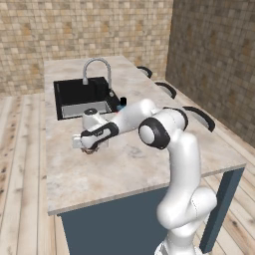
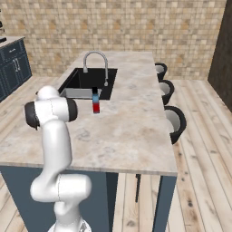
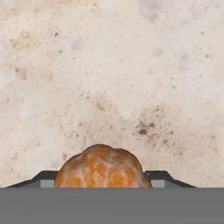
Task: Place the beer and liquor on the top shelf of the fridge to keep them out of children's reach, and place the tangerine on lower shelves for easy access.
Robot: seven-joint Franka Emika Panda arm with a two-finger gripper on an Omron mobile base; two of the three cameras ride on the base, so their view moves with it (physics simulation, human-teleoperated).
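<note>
While claw (image 3: 103, 186) hangs low over marbled tabletop (image 3: 131, 65), tangerine (image 3: 103, 168) sits clamped between dark fingertips (image 3: 46, 178), one at each side. Farther along tabletop, liquor (image 2: 95, 100) stands upright just beside black sink (image 2: 86, 81). Curved faucet (image 2: 96, 61) behind it. Stools (image 2: 174, 122) along right edge.

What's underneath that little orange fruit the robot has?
Speckled beige stone countertop lies beneath the small round orange tangerine sitting between the jaws; the fruit's underside is hidden, so contact is unclear.
</note>
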